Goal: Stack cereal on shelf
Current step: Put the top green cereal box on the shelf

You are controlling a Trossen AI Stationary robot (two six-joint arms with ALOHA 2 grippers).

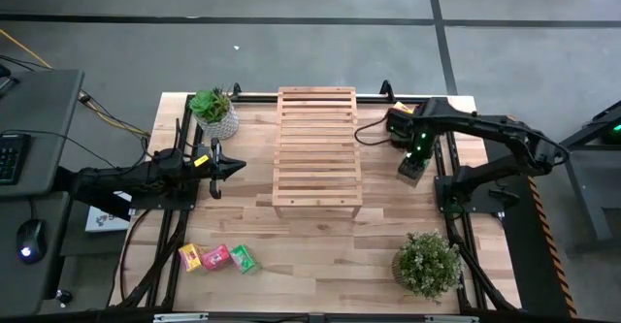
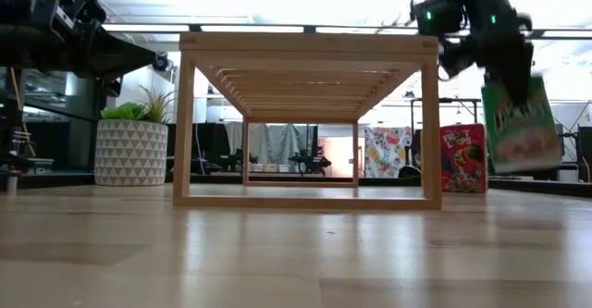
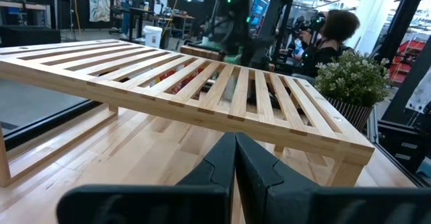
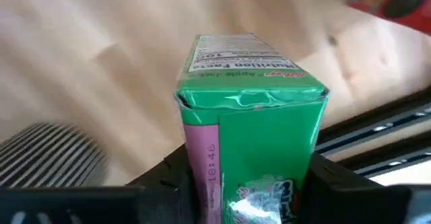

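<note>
Hanging over the right side of the table (image 1: 320,250), the right gripper (image 4: 250,183) has its fingers clamped on either side of a green cereal box (image 4: 250,143), which in the low view dangles tilted and clear of the tabletop, off to the right of the shelf (image 1: 317,148). From above, the box shows only as a small shape under the arm's green light, just beside the shelf's right edge but apart from it. A red cereal box (image 2: 462,158) stands upright on the table behind it, seen in the low view between the shelf's right leg and the held box. The shelf, a slatted light-wood rack, sits mid-table with nothing on its top slats. Three more small boxes lie in a row near the front left corner: a yellow box (image 1: 190,257), a pink-red box (image 1: 214,258) and a second green box (image 1: 243,258), close together and well apart from the shelf. The left gripper (image 1: 233,166) waits to the left of the shelf, its fingers pressed shut on nothing. One potted plant (image 1: 214,112) stands at the back left, another plant (image 1: 427,263) at the front right. In the left wrist view a person (image 3: 333,39) shows beyond the table.
</note>
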